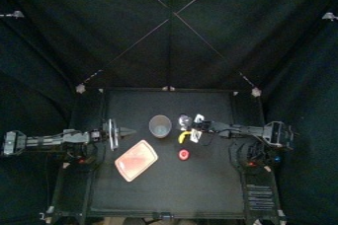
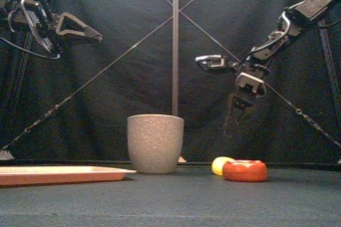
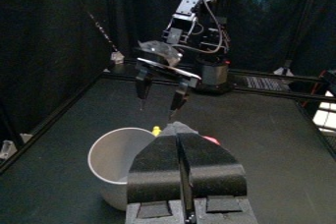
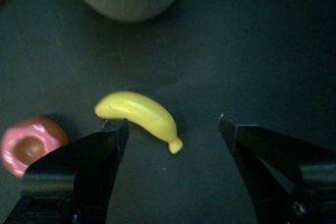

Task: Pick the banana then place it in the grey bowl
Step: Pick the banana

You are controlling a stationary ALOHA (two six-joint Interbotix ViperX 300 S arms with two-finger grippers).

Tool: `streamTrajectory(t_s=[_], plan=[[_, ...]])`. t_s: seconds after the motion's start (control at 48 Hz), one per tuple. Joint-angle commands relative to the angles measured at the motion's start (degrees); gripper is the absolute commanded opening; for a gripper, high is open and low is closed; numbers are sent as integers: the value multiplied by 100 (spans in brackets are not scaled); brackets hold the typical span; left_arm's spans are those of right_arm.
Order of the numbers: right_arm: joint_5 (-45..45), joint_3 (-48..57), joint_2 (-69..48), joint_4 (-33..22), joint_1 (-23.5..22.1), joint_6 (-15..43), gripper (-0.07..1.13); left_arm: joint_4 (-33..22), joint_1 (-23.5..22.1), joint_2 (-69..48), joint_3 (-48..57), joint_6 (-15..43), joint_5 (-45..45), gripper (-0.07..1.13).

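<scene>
Yellow banana (image 4: 141, 117) flat on the black table (image 1: 199, 185), near the grey cup (image 2: 155, 143) and just beside a round red toy (image 2: 244, 170) — touched by nothing. Right gripper (image 4: 172, 128) above it: hovers with jaws spread wide, one on each side, empty. Left gripper (image 3: 182, 141) raised on the left — jaws pressed together, gripping nothing. Pink tray (image 2: 60, 174) at front left.

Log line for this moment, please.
right pincer: open, over banana | banana: on table, ungripped | left pincer: shut, resting left of cup | cup: upright
</scene>
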Motion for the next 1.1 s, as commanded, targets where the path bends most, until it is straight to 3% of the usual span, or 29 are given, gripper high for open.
streamTrajectory(t_s=[0.021, 0.375, 0.75, 1.104], plan=[[466, -325, 158, -246, 53, -123, 105, 18, 62, 9, -62, 18, -44, 6], [800, -773, 967, 475, 132, -1371, 105, 0, 158, 9, 62, 9, -44, 6], [633, -1072, 1521, 615, 167, -1767, 102, -9, 202, 9, 88, 9, -53, 6], [606, -791, 984, 940, 308, -1670, 67, -26, 193, -18, 88, -9, -44, 6]])
